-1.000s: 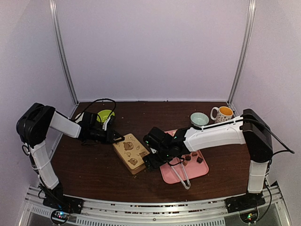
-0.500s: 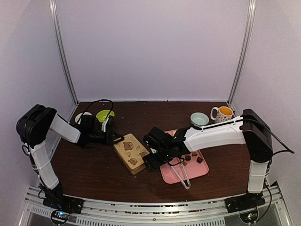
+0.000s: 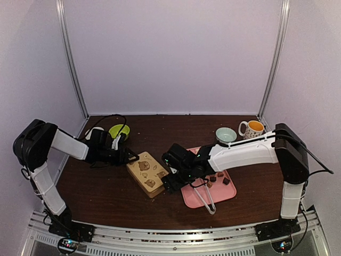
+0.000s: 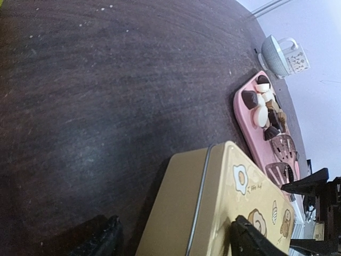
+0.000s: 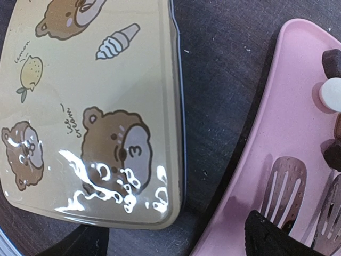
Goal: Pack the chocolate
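L gripper (image 3: pixel 130 157) is seen spread, its fingers (image 4: pixel 104 241) astride the left end of the box (image 4: pixel 213 213), w/ a gap showing on one side; nothing is pinched. R gripper (image 3: pixel 175 184) is likewise held wide and empty, over the strip btwn box and tray (image 5: pixel 250 176). The chocolate (image 4: pixel 265 109) is all lying on the pink tray beside the tongs (image 5: pixel 282 178); none is in the box, whose lid is on.

Step in hand is judged to be lid removal. L jaws should be re-seated square below the lid seam, so the base is pinned while the lid is lifted by R w/o being dragged into the tray.

Vs 1 s ago: L jaws, then nearly closed at the box end, are now parted, and L arm is drawn back slightly. R arm is unchanged.
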### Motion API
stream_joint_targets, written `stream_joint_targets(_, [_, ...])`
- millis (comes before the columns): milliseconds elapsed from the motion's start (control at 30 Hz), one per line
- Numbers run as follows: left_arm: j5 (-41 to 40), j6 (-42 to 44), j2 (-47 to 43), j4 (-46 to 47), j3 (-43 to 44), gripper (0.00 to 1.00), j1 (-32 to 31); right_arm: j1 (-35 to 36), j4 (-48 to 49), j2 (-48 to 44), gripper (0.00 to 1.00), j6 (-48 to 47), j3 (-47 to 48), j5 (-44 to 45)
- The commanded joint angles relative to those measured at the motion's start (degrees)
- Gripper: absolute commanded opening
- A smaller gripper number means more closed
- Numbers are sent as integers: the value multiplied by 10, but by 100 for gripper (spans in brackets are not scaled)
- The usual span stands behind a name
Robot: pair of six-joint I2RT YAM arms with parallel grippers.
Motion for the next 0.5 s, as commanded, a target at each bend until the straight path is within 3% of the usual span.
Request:
stream_joint_targets(0, [-16, -22, -21, -29, -36, 70, 0, -6, 21, -10, 88, -1, 7, 2])
stream_joint_targets(300, [47, -127, -22, 166, -111, 73, 0, -6, 23, -14, 88, -4, 4, 0])
stream_joint_targets(467, [44, -117, -50, 139, -116, 76, 11, -6, 25, -16, 88, -6, 1, -2])
